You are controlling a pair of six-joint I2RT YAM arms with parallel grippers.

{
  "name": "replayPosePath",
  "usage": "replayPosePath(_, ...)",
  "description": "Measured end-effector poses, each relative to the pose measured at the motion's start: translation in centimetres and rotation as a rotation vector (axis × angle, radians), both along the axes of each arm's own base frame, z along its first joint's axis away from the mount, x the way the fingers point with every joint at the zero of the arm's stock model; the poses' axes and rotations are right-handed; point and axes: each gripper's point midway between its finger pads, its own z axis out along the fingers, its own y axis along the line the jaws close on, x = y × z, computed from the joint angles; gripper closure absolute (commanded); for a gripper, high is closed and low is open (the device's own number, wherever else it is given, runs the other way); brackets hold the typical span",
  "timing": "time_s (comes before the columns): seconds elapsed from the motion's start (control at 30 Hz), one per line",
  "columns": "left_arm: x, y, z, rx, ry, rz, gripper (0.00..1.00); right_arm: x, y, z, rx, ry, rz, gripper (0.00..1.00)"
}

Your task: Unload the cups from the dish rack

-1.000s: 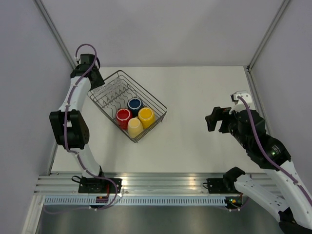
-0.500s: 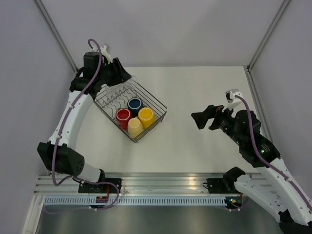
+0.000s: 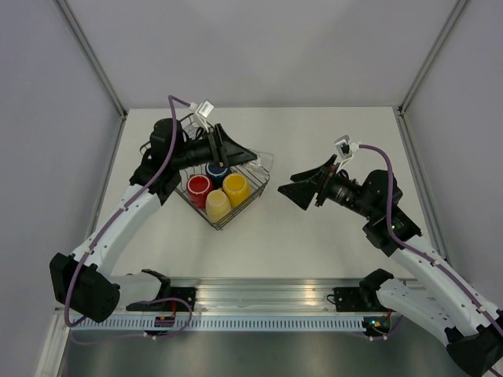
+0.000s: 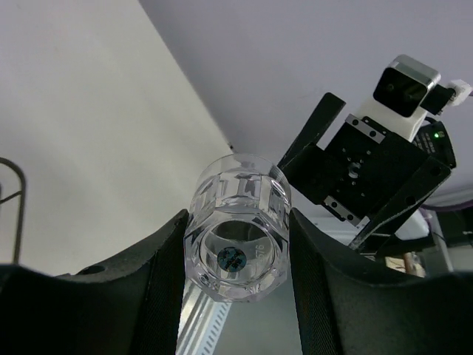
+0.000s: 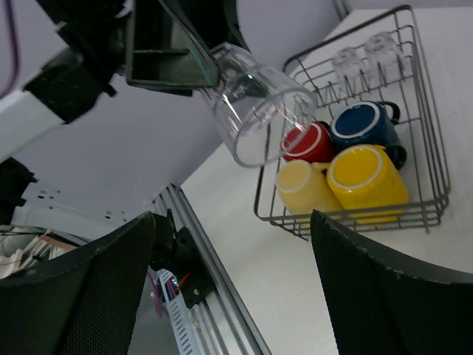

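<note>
Left wrist view: the left gripper's point(image 4: 236, 255) jaws clamp a clear glass tumbler point(image 4: 238, 222), mouth outward. Facing it, the right gripper's point(image 3: 305, 182) jaws gape wide, empty. The dish rack point(image 5: 369, 222) sits beneath the left jaws.

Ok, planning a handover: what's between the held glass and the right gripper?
Nothing. The right wrist view shows the glass unobstructed, and in the top view only bare table separates it from the open right gripper.

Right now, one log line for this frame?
left hand: shut on glass tumbler, held in air, out of dish rack | right hand: open, facing it | in rack: four mugs, two tumblers
</note>
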Motion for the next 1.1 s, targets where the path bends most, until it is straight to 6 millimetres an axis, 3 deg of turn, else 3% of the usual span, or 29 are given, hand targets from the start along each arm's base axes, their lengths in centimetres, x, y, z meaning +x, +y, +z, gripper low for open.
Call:
replayPosePath(0.2,-2.3,-2.1,-0.4,-0.151,0.092,-0.099,0.98,-0.9,1.5,2.1,0.082,-0.044,0.114,0.28)
replayPosePath(0.33,-3.5,-3.1,0.5,-0.221,0.111,-0.142,0.98,-1.4,1.8,2.8,0.109,-0.061,0.149,0.4)
replayPosePath(0.47,-4.7,-3.9,1.5,-0.273,0.115,-0.185,0.98,-1.8,1.9,3.5,0.135,-0.081,0.176,0.64)
replayPosePath(0.63,-5.8,-4.7,1.6,-0.299,0.125,-0.216,0.98,-2.1,2.2,3.9,0.163,-0.088,0.207,0.76)
replayPosePath(0.67,-5.8,-4.8,1.5,-0.301,0.13,-0.214,0.98,-2.2,2.3,4.0,0.167,-0.089,0.21,0.9)
replayPosePath(0.7,-5.8,-4.8,1.4,-0.303,0.134,-0.212,0.98,-2.2,2.3,4.0,0.168,-0.092,0.215,0.97)
replayPosePath(0.8,-5.6,-4.8,1.7,-0.313,0.124,-0.2,0.96,-2.2,2.3,4.0,0.176,-0.081,0.213,1.0)
replayPosePath(0.9,-5.5,-4.8,1.7,-0.314,0.123,-0.197,0.53,-2.2,2.2,4.1,0.176,-0.084,0.208,1.0)
replayPosePath(0.93,-5.5,-4.8,1.6,-0.314,0.125,-0.193,0.09,-2.1,2.1,4.0,0.173,-0.086,0.201,1.0)
replayPosePath(0.97,-5.5,-4.8,1.6,-0.313,0.122,-0.19,0.01,-2.1,2.1,4.0,0.169,-0.091,0.196,1.0)
replayPosePath(1.1,-4.8,-4.7,0.5,-0.273,0.153,-0.128,0.0,-2.0,1.5,3.4,0.121,-0.117,0.158,1.0)
